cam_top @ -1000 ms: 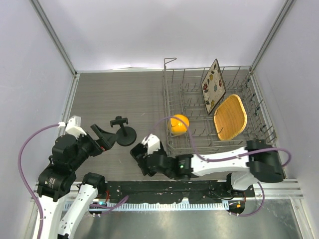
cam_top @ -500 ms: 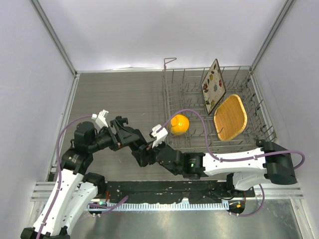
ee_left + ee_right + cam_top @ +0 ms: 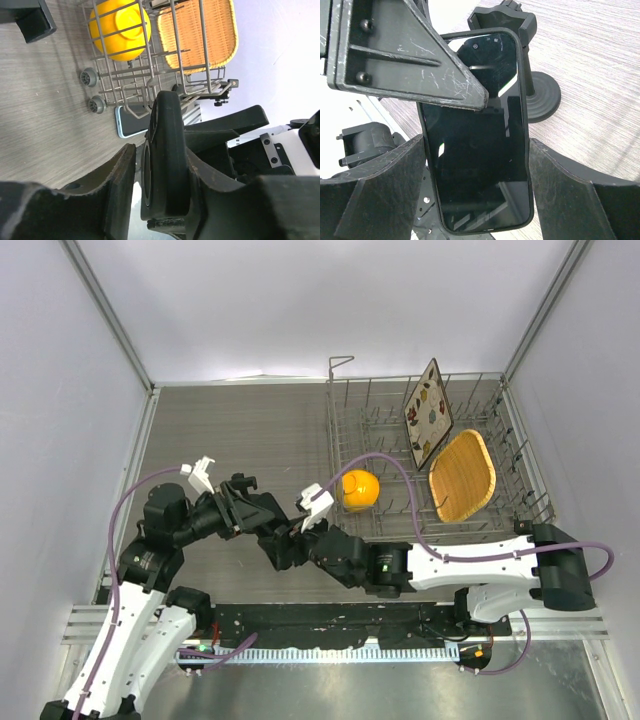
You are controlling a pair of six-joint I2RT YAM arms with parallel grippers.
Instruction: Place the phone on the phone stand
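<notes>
A black phone (image 3: 475,150) hangs above the table, upright between the fingers of my right gripper (image 3: 476,165), which is shut on its long edges. My left gripper (image 3: 162,160) has come in over the phone's top end. The phone (image 3: 167,150) shows edge-on between its jaws, one pad against it and a thin gap at the other. One left finger (image 3: 405,55) crosses the screen's top. The black phone stand (image 3: 540,100) stands on the table just behind. In the top view its cradle (image 3: 238,481) shows beside the left gripper (image 3: 266,522), which meets the right gripper (image 3: 287,543).
A wire dish rack (image 3: 345,440) fills the right of the table, holding a yellow bowl (image 3: 360,490), a woven plate (image 3: 462,475) and a patterned plate (image 3: 428,412). A flat dark slab with a pale blue rim (image 3: 131,122) lies by the rack's wheels.
My left arm swung in from the table's left edge over the stand, and its jaws narrowed around the phone's top. The right gripper carried the phone slightly up and left.
</notes>
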